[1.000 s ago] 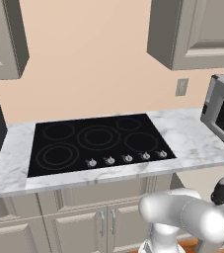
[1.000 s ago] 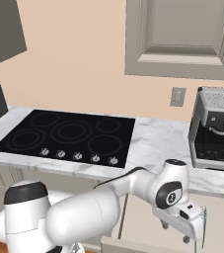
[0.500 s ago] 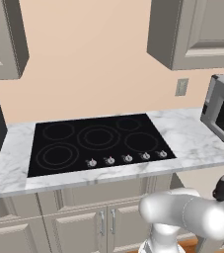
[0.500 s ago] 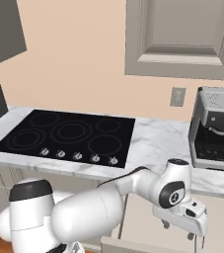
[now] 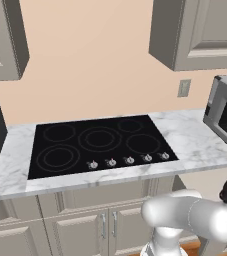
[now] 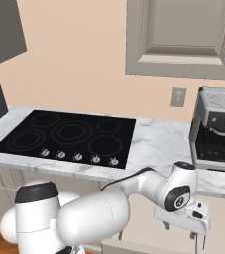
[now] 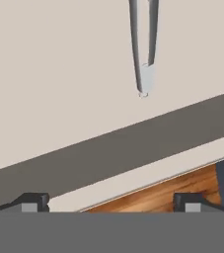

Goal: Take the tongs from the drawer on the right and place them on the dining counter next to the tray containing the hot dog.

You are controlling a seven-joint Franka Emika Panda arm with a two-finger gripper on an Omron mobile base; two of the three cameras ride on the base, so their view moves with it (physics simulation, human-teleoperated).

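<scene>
Fingers over open drawer, tongs ahead

Fingers [image 7: 108, 200] stood released, grasping nothing; tongs [image 7: 144, 47] lay on the drawer [image 7: 59, 74] floor, apart from the fingers, toward the hand view's top; long axis ran roughly away from the fingers, joined end nearest.

from my remote station i see a peach wall [image 5: 95, 60] behind a grey-veined marble top [image 5: 195, 145] holding a black cooktop [image 5: 100, 142], taupe upper cabinets [image 6: 183, 39] above, paired cabinet doors [image 5: 92, 227] below, a wall outlet [image 6: 178, 97], a steel coffee machine [image 6: 217, 129] at right, and wood floor [image 7: 168, 192] underfoot.
</scene>
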